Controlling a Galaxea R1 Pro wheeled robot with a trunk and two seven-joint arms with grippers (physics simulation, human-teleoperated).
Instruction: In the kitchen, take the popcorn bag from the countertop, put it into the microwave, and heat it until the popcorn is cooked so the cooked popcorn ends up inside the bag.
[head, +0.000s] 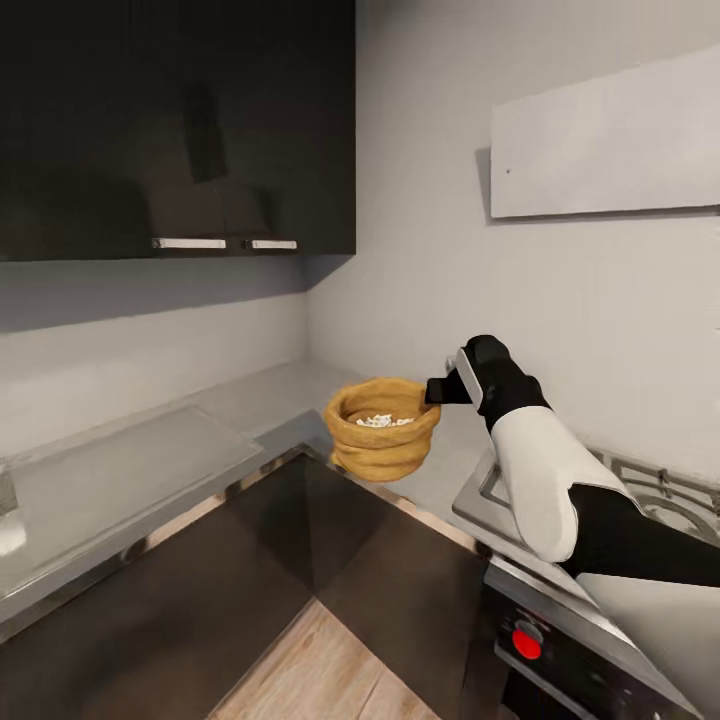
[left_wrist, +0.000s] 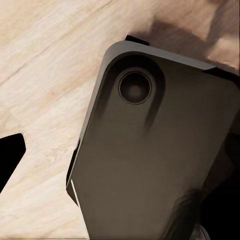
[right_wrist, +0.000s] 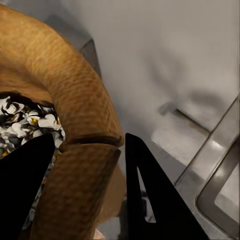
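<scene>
While right gripper (head: 436, 390) jaws clench its rolled rim, wrinkled tan popcorn bag (head: 383, 428), white kernels inside; left jaws' state unclear

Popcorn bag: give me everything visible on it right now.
The popcorn bag is a tan-brown, woven-looking sack with a thick rolled rim and stacked horizontal folds. It is upright, open at the top, with white popcorn inside. The right gripper pinches its rim, one finger inside and one outside, holding it over the grey countertop corner, apparently lifted off it.
</scene>
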